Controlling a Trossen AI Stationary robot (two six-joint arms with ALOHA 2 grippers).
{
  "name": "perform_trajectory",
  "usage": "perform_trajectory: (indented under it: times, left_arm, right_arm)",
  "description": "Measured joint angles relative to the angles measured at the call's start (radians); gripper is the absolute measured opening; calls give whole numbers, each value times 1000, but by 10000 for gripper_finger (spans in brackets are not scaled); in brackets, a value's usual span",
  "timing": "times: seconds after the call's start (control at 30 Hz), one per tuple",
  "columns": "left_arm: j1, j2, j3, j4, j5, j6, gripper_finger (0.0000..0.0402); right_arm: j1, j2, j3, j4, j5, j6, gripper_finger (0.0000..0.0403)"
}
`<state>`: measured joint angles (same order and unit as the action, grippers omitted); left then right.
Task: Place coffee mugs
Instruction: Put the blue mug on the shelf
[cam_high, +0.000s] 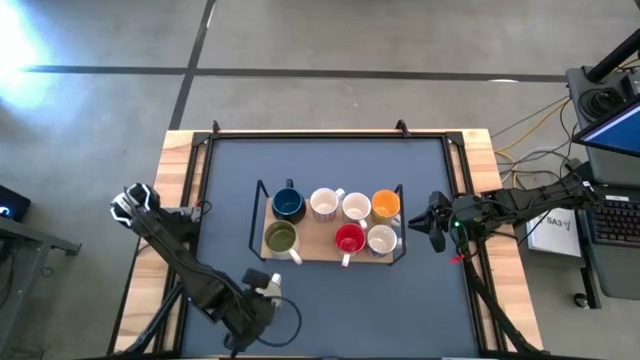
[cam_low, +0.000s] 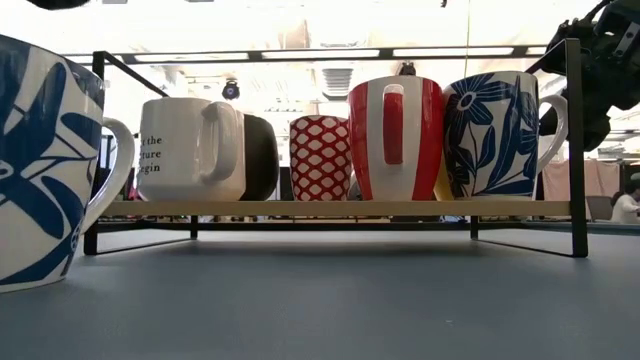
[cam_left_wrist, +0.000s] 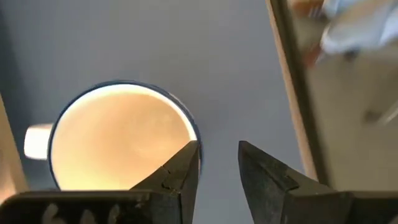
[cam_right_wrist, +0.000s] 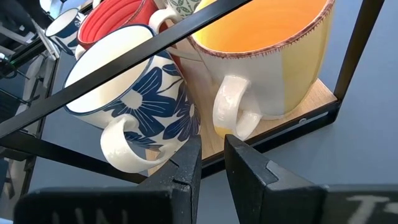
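Observation:
A black wire rack with a wooden base stands mid-table and holds several coffee mugs upright: dark blue, two white, orange, olive green, red and white with blue flowers. Another white mug with blue flowers stands on the dark mat at the near left, also in the low view. My left gripper hovers open over that mug's rim, one finger above the inside, one outside. My right gripper waits at the rack's right end, its fingers slightly apart around nothing.
The rack's black end frame stands just ahead of my right gripper. Bare dark mat lies between the rack and the table's near edge. Wooden table borders run along both sides. Cables and a laptop sit off the table's right.

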<state>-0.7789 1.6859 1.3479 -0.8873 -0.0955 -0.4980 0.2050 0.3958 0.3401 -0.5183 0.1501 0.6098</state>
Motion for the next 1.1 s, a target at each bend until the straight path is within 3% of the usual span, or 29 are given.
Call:
perform_trajectory:
  times: [0.2, 0.37, 0.47, 0.77, 1.1]
  left_arm:
    - [-1, -75, 0, 13, -7, -366, 96]
    - [4, -119, 0, -105, -85, -943, 96]
    - [5, -119, -2, -211, -102, -1175, 96]
    - [5, -118, -73, -218, -118, -1348, 96]
    - [15, -117, -205, -45, -127, -1369, 96]
  right_arm:
    - [0, 0, 0, 0, 0, 0, 59]
    - [0, 0, 0, 0, 0, 0, 59]
    - [0, 0, 0, 0, 0, 0, 59]
    - [0, 0, 0, 0, 0, 0, 59]
    - [0, 0, 0, 0, 0, 0, 59]
